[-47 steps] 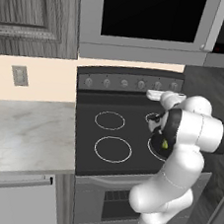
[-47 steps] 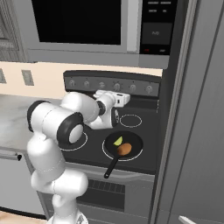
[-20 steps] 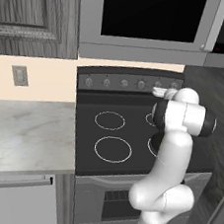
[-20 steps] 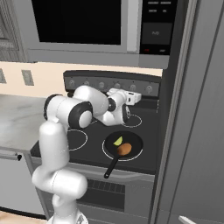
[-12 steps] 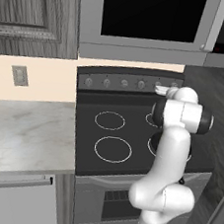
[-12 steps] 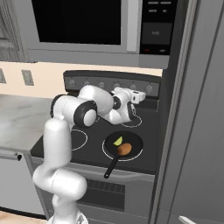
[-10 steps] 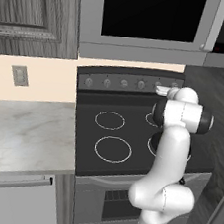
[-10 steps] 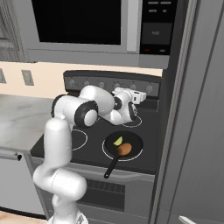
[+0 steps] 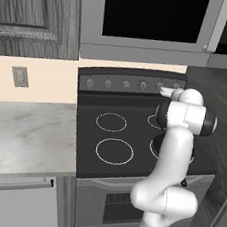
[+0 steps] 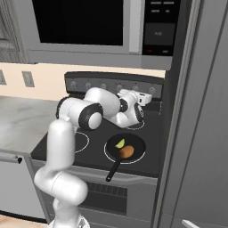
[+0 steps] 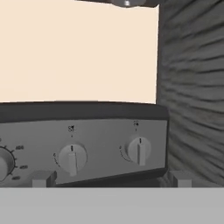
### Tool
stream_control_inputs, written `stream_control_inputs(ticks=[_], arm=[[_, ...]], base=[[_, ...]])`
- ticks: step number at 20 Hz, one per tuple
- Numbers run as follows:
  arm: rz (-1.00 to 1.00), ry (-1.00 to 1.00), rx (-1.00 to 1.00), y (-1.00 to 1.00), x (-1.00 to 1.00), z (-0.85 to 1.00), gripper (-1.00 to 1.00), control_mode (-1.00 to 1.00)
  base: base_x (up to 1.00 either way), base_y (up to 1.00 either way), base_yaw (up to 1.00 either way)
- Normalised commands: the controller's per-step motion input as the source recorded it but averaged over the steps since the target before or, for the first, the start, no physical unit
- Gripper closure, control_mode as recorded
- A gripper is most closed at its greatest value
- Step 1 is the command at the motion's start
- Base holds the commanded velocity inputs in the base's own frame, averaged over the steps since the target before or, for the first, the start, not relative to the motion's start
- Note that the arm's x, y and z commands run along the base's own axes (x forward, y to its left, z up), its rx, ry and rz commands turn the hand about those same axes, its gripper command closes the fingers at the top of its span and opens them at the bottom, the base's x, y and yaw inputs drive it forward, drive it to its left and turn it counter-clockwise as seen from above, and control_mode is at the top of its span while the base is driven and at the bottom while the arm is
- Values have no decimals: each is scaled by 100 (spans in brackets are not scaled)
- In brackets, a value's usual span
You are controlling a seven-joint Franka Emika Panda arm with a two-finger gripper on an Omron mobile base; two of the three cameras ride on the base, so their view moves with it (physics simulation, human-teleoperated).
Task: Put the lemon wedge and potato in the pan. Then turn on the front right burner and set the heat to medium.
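hand view looks straight at the stove's control panel [image 11: 83, 144], with the claw [image 11: 109, 179] spread fully wide and holding nothing; its two grey tips sit low, flanking the rightmost knob [image 11: 139, 151] and its neighbour [image 11: 72, 158]. right base view shows the lemon wedge [image 10: 120, 143] and the potato [image 10: 126, 152] already lying in the pan [image 10: 136, 144] on the front right burner [image 10: 108, 156].

the risk, as i judge it, is closing on the wrong knob, or overturning past medium. the tiny labels are too blurred to read.

black glass cooktop [image 9: 113, 135], marble table [image 9: 23, 129] to its left, microwave [image 9: 152, 19] above, cream wall behind.
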Motion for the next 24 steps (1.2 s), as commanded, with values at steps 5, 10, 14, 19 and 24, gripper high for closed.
stream_control_inputs(ticks=[5,10,14,19,24], arm=[[0,0,0,-13,2,-13,-100,-100],[0,0,0,-8,3,-6,-100,-100],[0,0,0,-2,7,-9,-100,-100],[0,0,0,-2,10,-14,-100,-100],[0,0,0,0,10,-5,-100,-100]], base=[[0,0,0],[0,0,0],[0,0,0],[0,0,0],[0,0,0]])
